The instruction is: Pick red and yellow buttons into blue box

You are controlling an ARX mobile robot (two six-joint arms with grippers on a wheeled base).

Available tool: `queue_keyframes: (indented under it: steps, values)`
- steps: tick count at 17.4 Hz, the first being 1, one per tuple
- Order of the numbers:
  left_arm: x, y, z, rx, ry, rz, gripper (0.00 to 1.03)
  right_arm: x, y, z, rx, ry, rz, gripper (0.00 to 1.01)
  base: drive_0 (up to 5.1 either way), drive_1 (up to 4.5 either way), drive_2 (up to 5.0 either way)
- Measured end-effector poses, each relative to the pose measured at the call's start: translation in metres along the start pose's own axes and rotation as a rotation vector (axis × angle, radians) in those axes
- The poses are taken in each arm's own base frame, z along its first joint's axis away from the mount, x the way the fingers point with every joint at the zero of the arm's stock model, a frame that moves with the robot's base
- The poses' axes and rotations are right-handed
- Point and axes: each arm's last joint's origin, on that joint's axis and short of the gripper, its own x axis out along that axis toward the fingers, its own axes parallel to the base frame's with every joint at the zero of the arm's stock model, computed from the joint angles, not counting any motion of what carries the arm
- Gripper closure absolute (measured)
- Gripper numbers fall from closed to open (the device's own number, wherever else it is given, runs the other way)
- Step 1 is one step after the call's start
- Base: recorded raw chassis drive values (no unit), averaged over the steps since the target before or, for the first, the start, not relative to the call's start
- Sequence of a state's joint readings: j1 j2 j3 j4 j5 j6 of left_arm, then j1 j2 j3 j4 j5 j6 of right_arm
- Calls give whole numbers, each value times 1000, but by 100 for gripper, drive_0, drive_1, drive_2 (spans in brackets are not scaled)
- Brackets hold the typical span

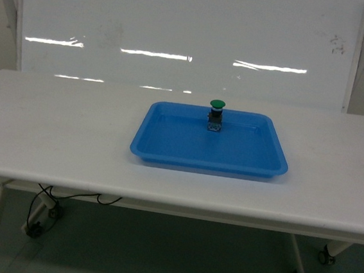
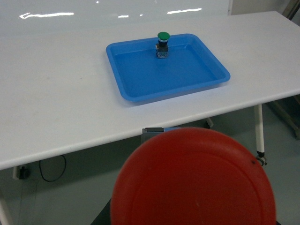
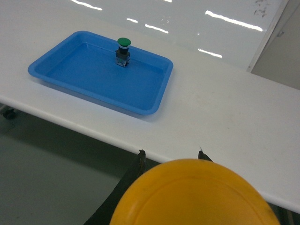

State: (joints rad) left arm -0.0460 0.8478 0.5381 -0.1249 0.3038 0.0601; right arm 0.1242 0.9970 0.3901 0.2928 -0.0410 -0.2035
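Red button [image 2: 193, 180] is seen huge and close in the left wrist view, apparently clamped in the left pincer; fingers hidden. Yellow button [image 3: 194, 194] likewise fills the right wrist view bottom, with dark pincer fingers [image 3: 136, 171] beside it. Green button [image 1: 216, 114] stands upright in shallow blue tray [image 1: 168, 149] on white table [image 1: 60, 131]. Blue box is that tray.
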Motion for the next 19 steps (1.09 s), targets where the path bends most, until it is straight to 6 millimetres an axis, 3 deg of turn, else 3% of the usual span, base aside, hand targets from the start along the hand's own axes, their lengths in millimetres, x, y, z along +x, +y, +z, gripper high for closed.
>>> queue_keyframes:
  steps: [2, 14, 19]
  values:
    - [-1, 0, 1, 2, -6, -2, 79, 0, 0, -1, 0, 5, 1, 73, 0, 0, 0]
    - [2, 1, -1, -3, 8, 3, 79, 1, 0, -1, 0, 10, 1, 73, 384, -456, 88]
    - [1, 0, -1, -3, 6, 3, 79, 1, 0, -1, 0, 8, 2, 73, 472, -317, -137]
